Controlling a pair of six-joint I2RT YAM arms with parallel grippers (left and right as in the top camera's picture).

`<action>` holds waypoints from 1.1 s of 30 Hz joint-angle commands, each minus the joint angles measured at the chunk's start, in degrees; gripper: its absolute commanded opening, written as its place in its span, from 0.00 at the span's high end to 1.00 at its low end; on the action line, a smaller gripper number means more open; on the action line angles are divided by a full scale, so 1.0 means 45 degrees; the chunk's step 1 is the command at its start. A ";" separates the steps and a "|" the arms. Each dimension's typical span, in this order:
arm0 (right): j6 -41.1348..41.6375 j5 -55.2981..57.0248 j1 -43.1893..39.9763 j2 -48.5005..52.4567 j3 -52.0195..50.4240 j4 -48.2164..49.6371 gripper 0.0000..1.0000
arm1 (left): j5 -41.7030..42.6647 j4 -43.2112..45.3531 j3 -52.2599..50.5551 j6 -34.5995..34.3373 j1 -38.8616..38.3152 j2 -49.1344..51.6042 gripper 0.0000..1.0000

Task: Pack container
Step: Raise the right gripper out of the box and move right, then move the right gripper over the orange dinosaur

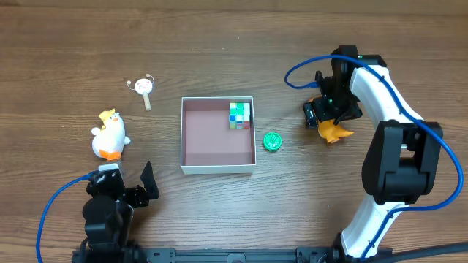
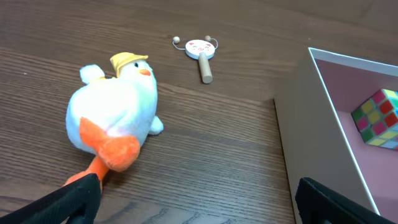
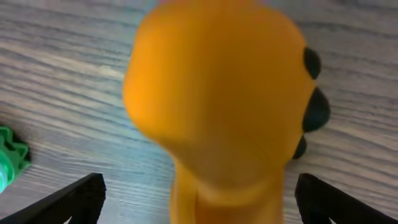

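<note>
The right jaws hang apart over an orange toy (image 1: 336, 134) on the tabletop (image 1: 219, 44); the left jaws, also apart, face a plush duck (image 2: 115, 112) near the white container (image 1: 218, 167).

Overhead: looking straight down from well above, taking in the whole wooden table (image 1: 219, 44), with the white container (image 1: 182, 139) near the middle. Left wrist: low over the near left part, facing far and slightly right. Close on a plush duck (image 2: 115, 115), rattle (image 2: 200, 50) beyond, container wall and cube (image 2: 378, 117) at right — all four shared with overhead. Right wrist: very near an orange toy (image 3: 211, 106), blurred and filling the frame, green disc (image 3: 9, 158) at the left edge — both also seen overhead.
</note>
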 commanded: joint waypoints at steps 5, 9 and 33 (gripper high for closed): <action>0.1632 0.0675 -0.0024 -0.0019 0.0869 -0.0141 0.00 | -0.0049 0.0019 -0.0044 0.0272 0.0092 0.0010 0.00; 0.2735 0.0665 0.0063 -0.0019 0.4022 -0.2783 0.00 | -0.0049 0.0024 -0.0044 0.0272 0.0092 0.0015 0.00; 1.9152 0.0442 0.3546 0.0015 0.5260 -0.6343 0.00 | -0.0049 0.0024 -0.0044 0.0272 0.0092 0.0015 0.00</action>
